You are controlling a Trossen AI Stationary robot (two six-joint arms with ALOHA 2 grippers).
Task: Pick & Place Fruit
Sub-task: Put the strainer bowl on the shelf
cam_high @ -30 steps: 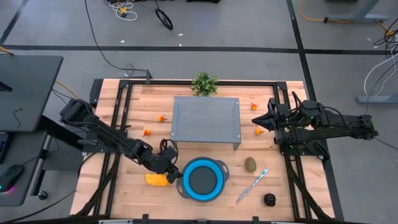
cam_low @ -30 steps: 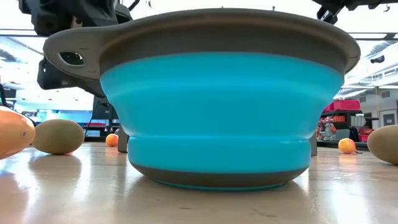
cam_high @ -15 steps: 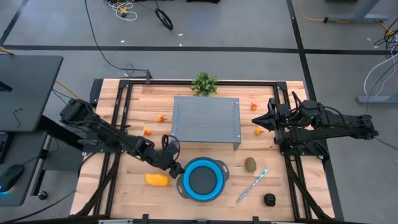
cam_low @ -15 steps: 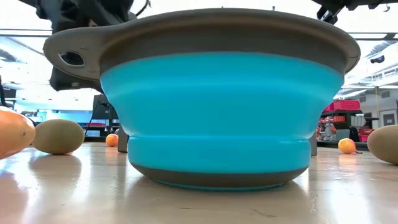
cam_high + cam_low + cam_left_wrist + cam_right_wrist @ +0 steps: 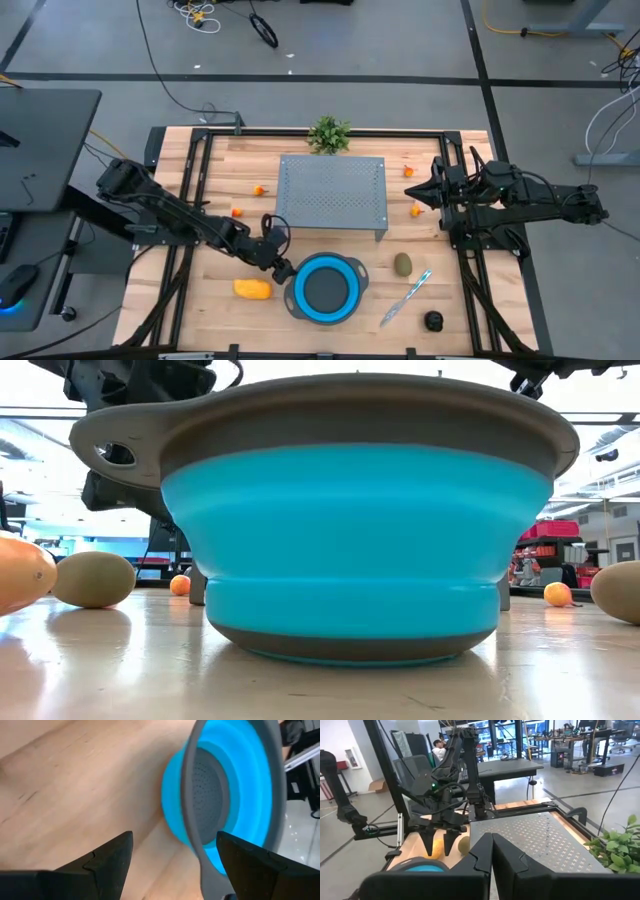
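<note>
Fruit all loose on the table [image 5: 230,150], none in the blue bowl [image 5: 326,288]: yellow-orange oblong [image 5: 252,288] lies near the front edge just left of the bowl, one olive-brown oval [image 5: 402,264] right of the bowl, near-black round [image 5: 433,320] at the front right corner, tiny orange pieces at [image 5: 259,190] and [image 5: 237,212] left of the perforated metal stand [image 5: 331,192], two more at [image 5: 408,171] and [image 5: 415,210] on its right. Second olive oval [image 5: 94,579] shows only in the low and right wrist views, beside the oblong, behind the bowl's left side. Left gripper [image 5: 282,265] hangs just off the bowl's left rim, above and apart from the oblong, jaws spread wide, nothing between them; its wrist view looks straight at the bowl's rim. Right gripper [image 5: 424,192] parked at the right side of the stand, fingers [image 5: 506,855] pressed together, empty. Knife [image 5: 405,297] lies diagonal right of the bowl, plant sprig [image 5: 328,133] at the back edge
</note>
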